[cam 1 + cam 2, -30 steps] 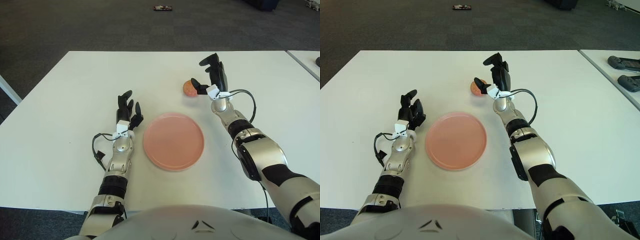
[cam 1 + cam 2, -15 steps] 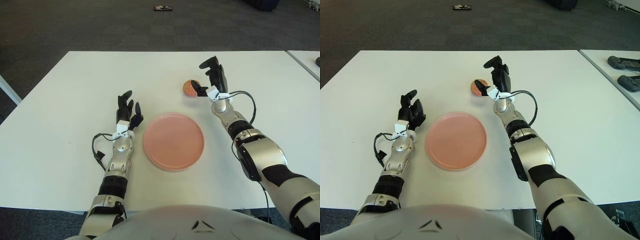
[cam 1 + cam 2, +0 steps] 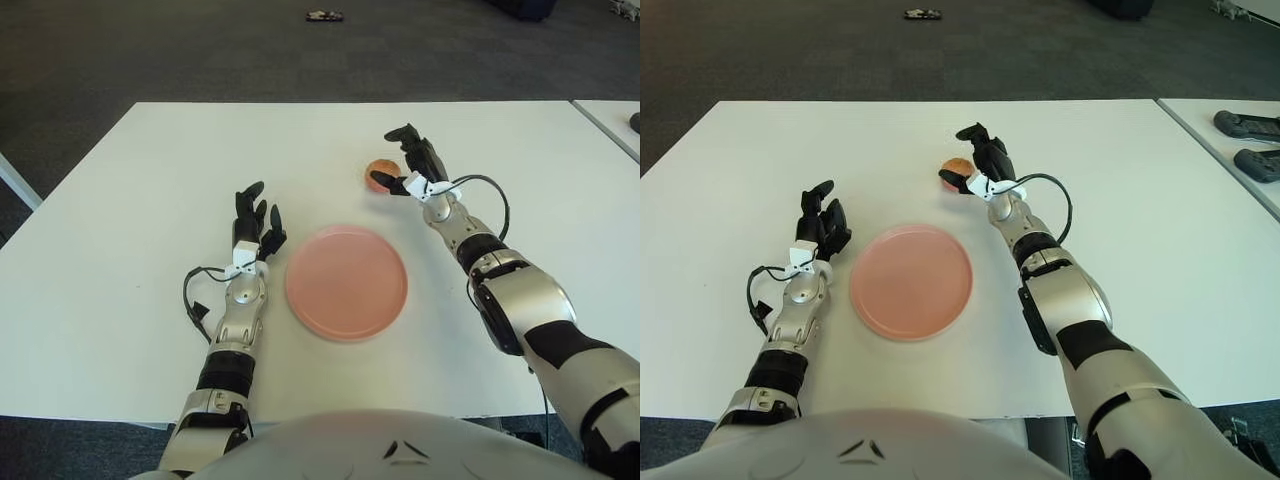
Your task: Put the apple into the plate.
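On the white table (image 3: pixel 130 200), the pink plate (image 3: pixel 346 282) is sitting bare. The right hand (image 3: pixel 407 168) is hovering by the apple (image 3: pixel 379 172) beyond it with fingers spread, not gripping; the left hand (image 3: pixel 252 225) is held still beside the plate. Only the right eye view is showing two dark controllers (image 3: pixel 1246 143) on a neighbouring table.

apple (image 3: pixel 380 171) partly hidden by right hand (image 3: pixel 408 167), grasp unclear
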Available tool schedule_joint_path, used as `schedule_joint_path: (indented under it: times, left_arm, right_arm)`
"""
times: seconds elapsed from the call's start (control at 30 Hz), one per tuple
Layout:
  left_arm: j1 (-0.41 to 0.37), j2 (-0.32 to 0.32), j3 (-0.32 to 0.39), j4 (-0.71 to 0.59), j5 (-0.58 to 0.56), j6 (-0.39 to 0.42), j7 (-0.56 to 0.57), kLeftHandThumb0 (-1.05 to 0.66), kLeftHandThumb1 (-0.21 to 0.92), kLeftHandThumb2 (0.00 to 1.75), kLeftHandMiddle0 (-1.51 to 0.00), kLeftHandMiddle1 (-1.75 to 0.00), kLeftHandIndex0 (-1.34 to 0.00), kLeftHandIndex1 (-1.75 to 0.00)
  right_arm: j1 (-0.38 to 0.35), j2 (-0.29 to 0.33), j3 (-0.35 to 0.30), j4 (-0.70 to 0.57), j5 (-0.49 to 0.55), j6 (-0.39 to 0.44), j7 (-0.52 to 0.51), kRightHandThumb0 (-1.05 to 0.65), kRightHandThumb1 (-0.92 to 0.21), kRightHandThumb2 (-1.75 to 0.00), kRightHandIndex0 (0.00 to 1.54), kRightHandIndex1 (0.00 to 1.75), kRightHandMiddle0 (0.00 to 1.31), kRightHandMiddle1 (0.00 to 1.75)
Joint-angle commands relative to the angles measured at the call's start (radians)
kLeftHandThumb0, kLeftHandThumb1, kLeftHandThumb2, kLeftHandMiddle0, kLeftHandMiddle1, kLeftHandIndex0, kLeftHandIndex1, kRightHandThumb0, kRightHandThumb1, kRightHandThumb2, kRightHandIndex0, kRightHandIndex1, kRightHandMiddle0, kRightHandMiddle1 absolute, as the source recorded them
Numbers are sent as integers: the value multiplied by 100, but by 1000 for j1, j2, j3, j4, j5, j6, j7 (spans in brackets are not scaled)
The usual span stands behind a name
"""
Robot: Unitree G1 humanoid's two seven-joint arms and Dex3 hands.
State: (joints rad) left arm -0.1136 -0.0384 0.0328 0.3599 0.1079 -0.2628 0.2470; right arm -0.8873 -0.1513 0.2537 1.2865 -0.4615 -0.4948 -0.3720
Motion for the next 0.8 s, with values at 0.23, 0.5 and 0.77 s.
schedule_joint_path:
  times: [0.23, 0.5, 0.77]
  left_arm:
    - [-18, 13, 2, 8, 12, -19, 3, -73, 92, 78, -45, -2, 0, -92]
    - [-18, 13, 1, 3, 10, -15, 2, -72, 92, 78, -44, -1, 0, -91]
    - [-15, 11, 3, -5, 5, -9, 1, -72, 92, 77, -44, -1, 0, -91]
  right_arm:
    - [-48, 2, 27, 23, -32, 61, -20, -105, -92, -27, 0, 0, 0, 0]
    - [-62, 10, 24, 32, -25, 82, -5, -105, -92, -25, 0, 0, 0, 0]
    - [-78, 14, 19, 48, -21, 132, 22, -105, -92, -27, 0, 0, 0, 0]
